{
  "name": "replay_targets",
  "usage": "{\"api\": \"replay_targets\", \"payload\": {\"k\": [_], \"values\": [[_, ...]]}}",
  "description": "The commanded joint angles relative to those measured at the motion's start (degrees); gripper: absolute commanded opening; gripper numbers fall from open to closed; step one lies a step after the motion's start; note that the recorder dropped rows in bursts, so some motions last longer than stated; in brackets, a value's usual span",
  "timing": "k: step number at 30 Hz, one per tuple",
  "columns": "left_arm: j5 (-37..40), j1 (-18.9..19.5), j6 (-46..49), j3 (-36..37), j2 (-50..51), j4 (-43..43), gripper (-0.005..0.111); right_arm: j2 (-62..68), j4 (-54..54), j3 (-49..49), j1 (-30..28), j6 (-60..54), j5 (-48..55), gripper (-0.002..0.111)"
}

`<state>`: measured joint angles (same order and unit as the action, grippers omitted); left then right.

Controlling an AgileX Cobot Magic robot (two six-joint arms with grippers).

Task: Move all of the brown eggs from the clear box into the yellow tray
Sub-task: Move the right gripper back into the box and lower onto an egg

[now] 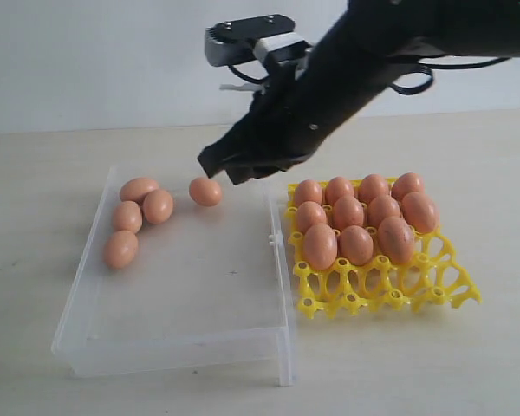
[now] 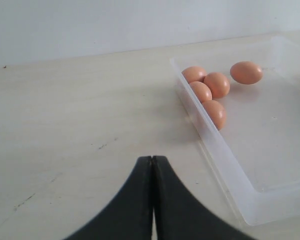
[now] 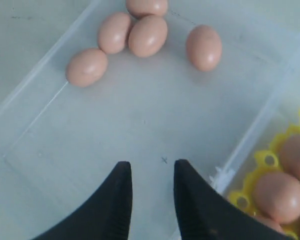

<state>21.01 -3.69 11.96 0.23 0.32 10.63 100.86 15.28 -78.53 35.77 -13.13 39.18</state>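
**Right gripper empty over the box; five eggs still to be moved**

Reference landmark: the large, shallow clear plastic box [image 1: 199,286].

Five smooth orange-brown oval eggs lie inside it. Four are clustered [image 1: 158,206] against the wall away from the tray, at the far end. A lone egg [image 1: 205,191] sits apart from them, near the far wall.

The bright yellow lattice egg tray [image 1: 381,290] lies just beside the box's opposite wall. It carries eleven eggs [image 1: 347,212], and its nearest cups are vacant.

The right gripper [image 1: 243,166] hangs above the box's middle, toward the tray side. Its black jaws are partly parted with nothing between them, and bare box floor shows through the gap.

The left gripper [image 2: 152,161] is over the pale tabletop [image 1: 416,364], outside the wall by the cluster. Its jaws are pressed together and hold nothing.

Assessment: the step in hand is the approach for the next pick, and the lone egg is probably the target, being nearest.

The next move calls for:
- the jaws spread wider than the egg;
- travel toward the far wall;
- a descent straddling the egg's narrow axis;
- a gentle closure.

The egg is smooth and liable to roll, and the nearby wall limits finger room.
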Motion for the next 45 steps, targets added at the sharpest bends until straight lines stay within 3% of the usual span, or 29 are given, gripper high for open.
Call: {"api": "replay_targets", "payload": {"k": [1,7,16,22,30,45], "values": [[-0.56,-0.25,0.02,-0.23,-0.32,0.16,0.0,8.68,-3.13,-10.68,0.24,-0.94,1.52,0.033],[-0.56,-0.25,0.02,-0.23,-0.32,0.16,0.0,20.02,-12.72,-22.89,2.59,6.63,2.38,0.059],[-0.56,-0.25,0.02,-0.23,-0.32,0.16,0.0,34.62,-32.67,-43.26,3.81,16.33,6.1,0.06],[-0.56,-0.25,0.02,-0.23,-0.32,0.16,0.0,39.66,-28.24,-50.36,4.45,21.31,13.01,0.058],[-0.56,-0.25,0.02,-0.23,-0.32,0.16,0.0,41.16,-19.81,-50.74,4.58,20.71,15.17,0.058],[-0.56,-0.25,0.02,-0.23,-0.32,0.16,0.0,45.99,-23.31,-50.74,4.58,21.27,8.04,0.058]]}}
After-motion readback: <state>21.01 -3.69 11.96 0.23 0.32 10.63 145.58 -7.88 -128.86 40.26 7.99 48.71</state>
